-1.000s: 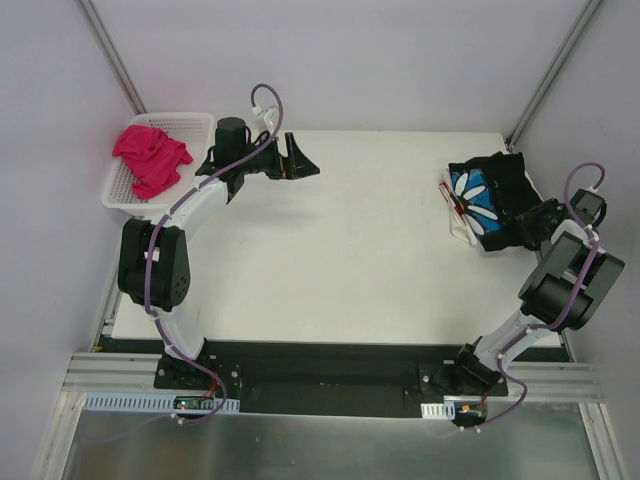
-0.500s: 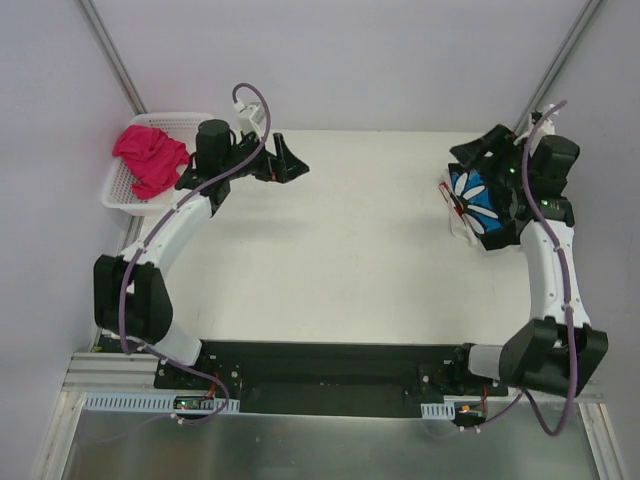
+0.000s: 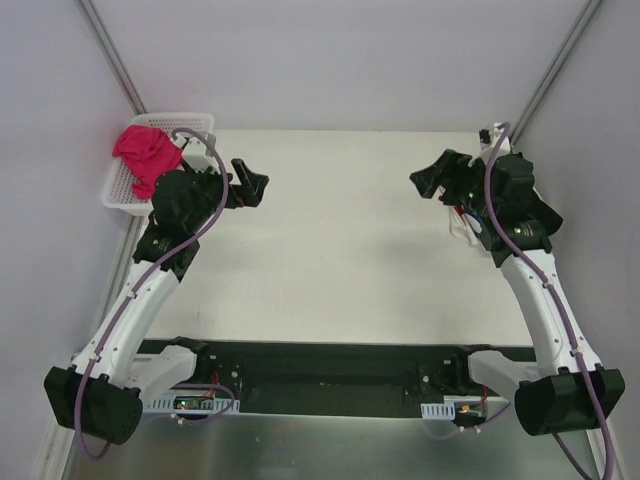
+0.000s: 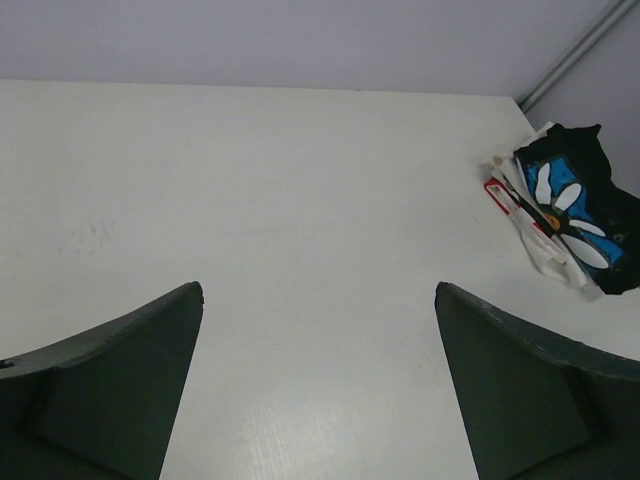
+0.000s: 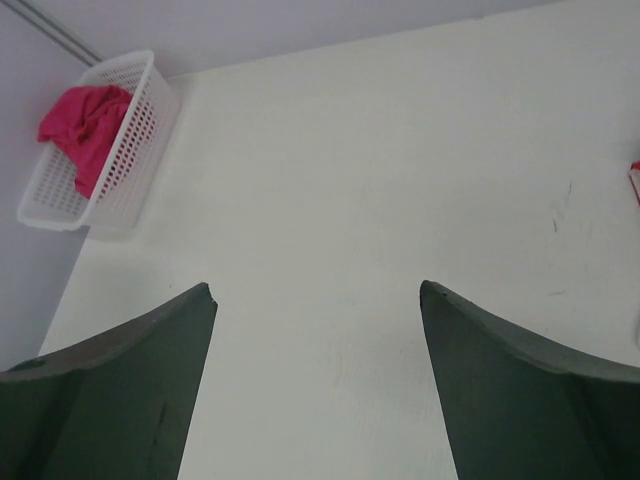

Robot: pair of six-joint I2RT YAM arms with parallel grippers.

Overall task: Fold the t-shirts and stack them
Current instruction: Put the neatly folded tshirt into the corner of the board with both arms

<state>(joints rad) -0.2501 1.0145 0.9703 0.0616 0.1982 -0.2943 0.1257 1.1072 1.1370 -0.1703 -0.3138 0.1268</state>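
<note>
A white tabletop (image 3: 340,270) sits between pale grey walls (image 3: 330,60), with slanted metal poles (image 3: 108,55) in both far corners under even light.

Left wrist view: black daisy tee (image 4: 578,205) running into right frame edge; cream tees (image 4: 538,248) under it showing edges only, count unclear; red bit (image 4: 500,190) beside them too small to identify. Top view: those tees almost fully hidden behind right arm (image 3: 510,200); pink tee (image 3: 143,158) partly covered by left arm (image 3: 185,200). Right wrist view: pink tee's lower part masked by basket (image 5: 125,150) wall; red sliver (image 5: 635,180) cut off at right edge.
</note>
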